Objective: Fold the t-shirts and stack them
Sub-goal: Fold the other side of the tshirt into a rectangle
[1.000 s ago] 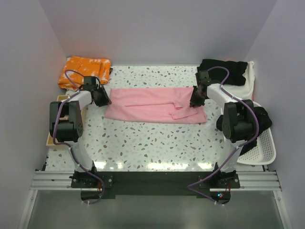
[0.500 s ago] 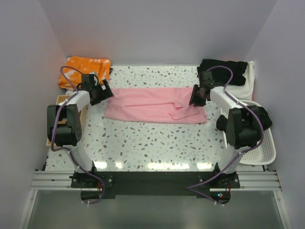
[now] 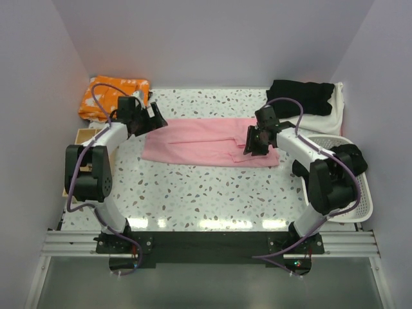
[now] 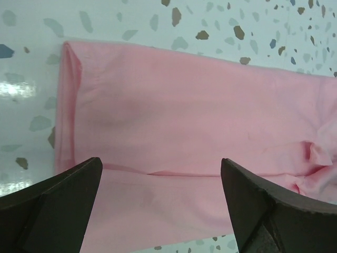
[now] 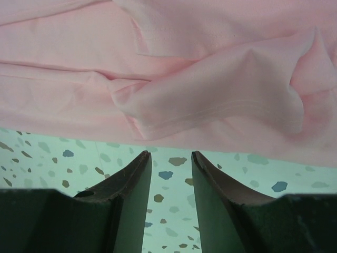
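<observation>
one light pink t-shirt (image 3: pixel 206 141) lies flat mid-table, folded into a long soft band, with a stitched sleeve hem puckered near its right end. the table (image 3: pixel 212 193) is glossy speckled terrazzo. the left gripper (image 4: pixel 160 164) hangs over the shirt's left end, dark wedge-shaped fingers spread wide, holding nothing. the right gripper (image 5: pixel 170 155) sits at the shirt's near right edge, fingers parted only narrowly, empty. a black t-shirt (image 3: pixel 301 96) lies heaped on an off-white one (image 3: pixel 325 121) at the far right corner.
</observation>
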Controlling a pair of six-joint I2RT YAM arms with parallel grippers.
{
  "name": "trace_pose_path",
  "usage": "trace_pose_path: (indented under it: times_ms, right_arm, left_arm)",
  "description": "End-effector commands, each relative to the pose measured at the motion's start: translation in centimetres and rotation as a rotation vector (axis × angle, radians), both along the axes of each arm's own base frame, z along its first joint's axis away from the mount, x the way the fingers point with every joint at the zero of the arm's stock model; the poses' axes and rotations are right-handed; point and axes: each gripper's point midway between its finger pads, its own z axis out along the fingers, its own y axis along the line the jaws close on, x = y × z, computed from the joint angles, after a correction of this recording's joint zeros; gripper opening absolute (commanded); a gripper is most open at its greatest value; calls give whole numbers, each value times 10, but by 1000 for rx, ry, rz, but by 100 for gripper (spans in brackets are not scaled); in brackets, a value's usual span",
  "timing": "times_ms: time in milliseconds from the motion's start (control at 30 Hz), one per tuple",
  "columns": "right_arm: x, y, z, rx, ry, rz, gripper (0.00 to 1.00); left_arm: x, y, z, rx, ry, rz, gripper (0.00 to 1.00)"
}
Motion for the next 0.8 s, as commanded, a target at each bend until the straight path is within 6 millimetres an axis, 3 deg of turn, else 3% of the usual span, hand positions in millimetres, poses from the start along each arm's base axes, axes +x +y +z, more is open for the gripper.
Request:
trace_pose_path:
  times_ms: [0, 200, 767]
  right_arm:
    - [2, -1, 11, 12, -23, -24, 40]
    - [-6, 7, -14, 40, 35, -6, 38]
    - [10, 10, -33, 66, 21, -89, 48]
  left_arm:
    - [7, -30, 12, -36, -65, -96, 100]
    - [6, -42, 5, -48, -46, -129, 100]
    - [5, -42, -7, -35, -17, -133, 100]
